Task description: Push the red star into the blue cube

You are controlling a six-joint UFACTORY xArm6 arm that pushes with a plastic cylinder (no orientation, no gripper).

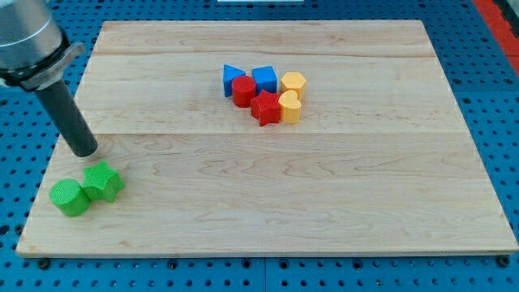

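The red star [265, 107] lies near the board's upper middle, just below the blue cube [264, 79] and touching or nearly touching it. A red cylinder [243, 91] sits to the star's upper left, and a blue triangle [232, 79] to the left of that. A yellow heart [289, 106] touches the star's right side, and a yellow hexagon [293, 83] lies above the heart. My tip [84, 151] is far off at the view's left, just above two green blocks.
A green cylinder [70, 197] and a green star [103, 181] lie together at the lower left of the wooden board [268, 211]. The board rests on a blue perforated table [503, 105].
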